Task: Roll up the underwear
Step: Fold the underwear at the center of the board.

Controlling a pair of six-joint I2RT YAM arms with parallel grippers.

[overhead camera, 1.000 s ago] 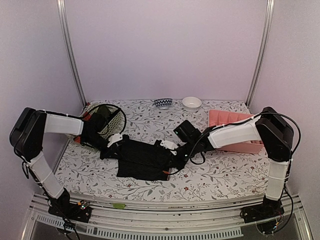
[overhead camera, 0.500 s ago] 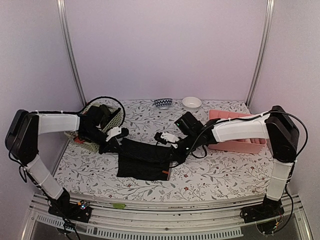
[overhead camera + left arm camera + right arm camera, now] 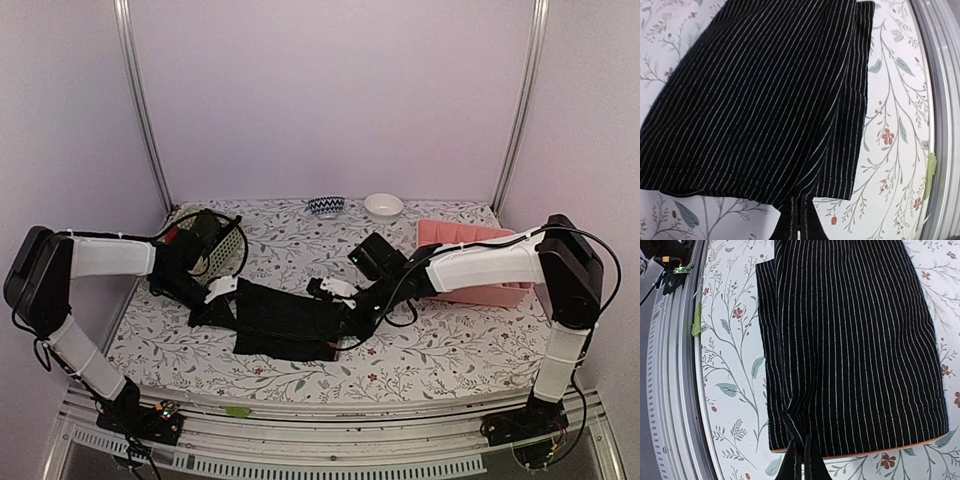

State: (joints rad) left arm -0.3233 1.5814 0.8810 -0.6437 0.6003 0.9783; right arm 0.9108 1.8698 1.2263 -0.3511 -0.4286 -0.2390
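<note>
Ahead of the left gripper (image 3: 799,223) and right gripper (image 3: 800,461), each clamped on its near edge, the black underwear (image 3: 765,100) is held slightly higher and nearer the front of the table than before.

Black ribbed underwear (image 3: 285,322), folded flat

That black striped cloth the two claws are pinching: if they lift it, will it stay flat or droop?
Probably droop: the black underwear lies in soft overlapping folds, so it looks floppy. It seems thin, hence likely light. It should not slip easily: its edge bunches where the left gripper and right gripper pinch it.
</note>
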